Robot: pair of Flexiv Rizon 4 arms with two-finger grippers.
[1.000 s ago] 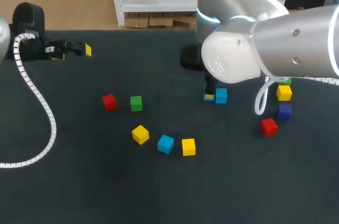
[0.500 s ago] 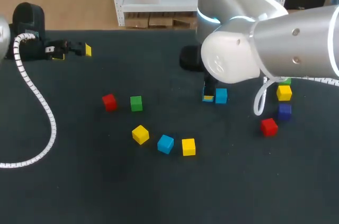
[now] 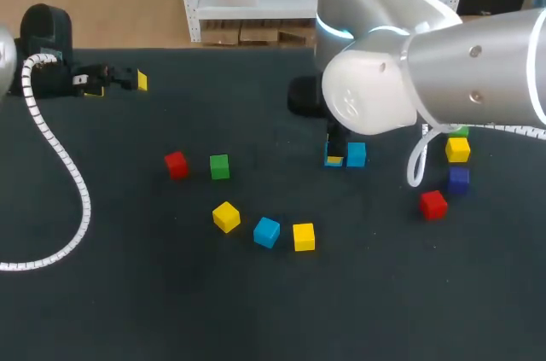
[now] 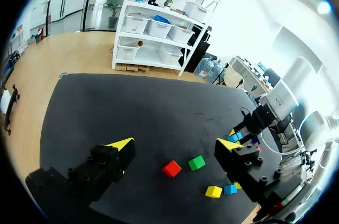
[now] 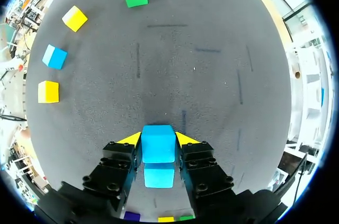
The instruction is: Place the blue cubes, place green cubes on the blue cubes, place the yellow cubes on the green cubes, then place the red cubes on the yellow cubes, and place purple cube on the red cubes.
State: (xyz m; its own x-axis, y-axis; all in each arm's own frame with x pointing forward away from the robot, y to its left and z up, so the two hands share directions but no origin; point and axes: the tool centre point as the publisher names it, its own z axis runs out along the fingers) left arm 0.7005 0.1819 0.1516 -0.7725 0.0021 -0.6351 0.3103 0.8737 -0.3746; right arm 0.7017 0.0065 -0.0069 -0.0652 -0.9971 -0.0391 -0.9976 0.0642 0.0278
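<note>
Little has shifted over the last second: the right gripper (image 5: 158, 139) has only edged left, low over the table right of centre. Its fingers are closed snugly on a blue cube (image 5: 158, 147) held between the yellow tips. A second blue cube (image 3: 356, 154) sits just right of it, so the blue base layer looks close to laid. The left gripper (image 4: 175, 144) hangs wide open and empty at the far left.

Seen from above, the bulky silver right arm (image 3: 426, 71) covers most of the small green cube (image 3: 460, 131) behind it and much of the right tool (image 3: 334, 152) clamping a light-blue cube (image 5: 158, 147).
</note>
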